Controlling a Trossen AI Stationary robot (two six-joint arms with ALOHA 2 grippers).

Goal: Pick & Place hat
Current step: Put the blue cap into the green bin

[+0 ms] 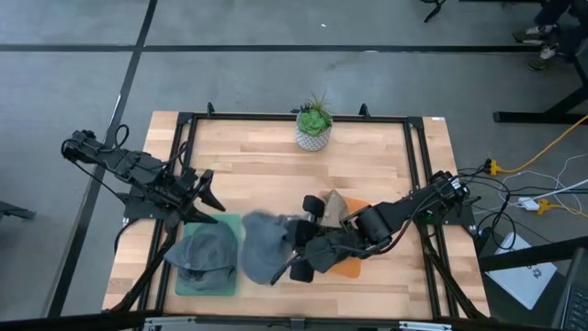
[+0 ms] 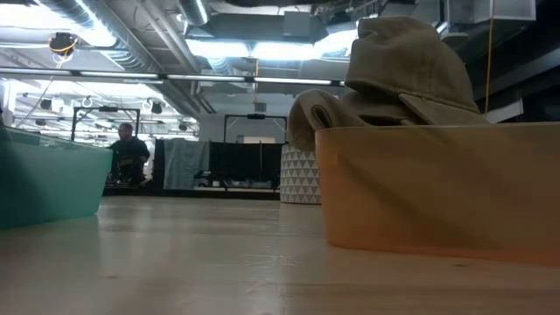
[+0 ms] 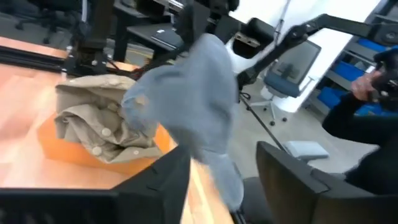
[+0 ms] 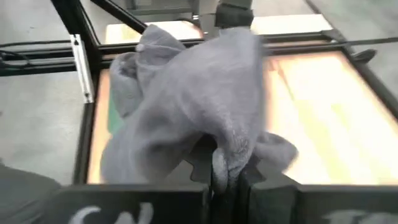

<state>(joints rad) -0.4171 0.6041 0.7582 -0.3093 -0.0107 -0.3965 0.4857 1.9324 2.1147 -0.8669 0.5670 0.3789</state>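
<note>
Grey concrete floor surrounds the wooden table (image 1: 276, 165) I am working from afar, its black frame running along both sides in the high view. At the upper centre of that frame a small potted plant (image 1: 314, 126) stands in a patterned white pot, well clear of the arms. At the lower left a green tray (image 1: 207, 283) holds a grey hat (image 1: 204, 253); at the lower centre-right an orange tray (image 1: 347, 267) holds a tan hat (image 1: 336, 208), which in the low view rises above the orange wall at the right of the frame. Between the two trays, low in the centre of the high view, a second grey hat (image 1: 266, 246) hangs bunched from the right gripper (image 1: 296, 260); my right wrist view shows those fingers pressed together on a fold of its cloth. The left gripper (image 1: 209, 195) sits at the middle left of the high view, just above the green tray, its fingers apart with nothing between them, and its wrist view looks across at the hanging grey hat with the tan hat in its orange tray behind. Cables trail over the floor at the right edge of the high view. A seated person (image 2: 128, 153) shows far back at the left of the low view. White lettering shows on the right gripper at the bottom of its wrist view, too cut off to read.
</note>
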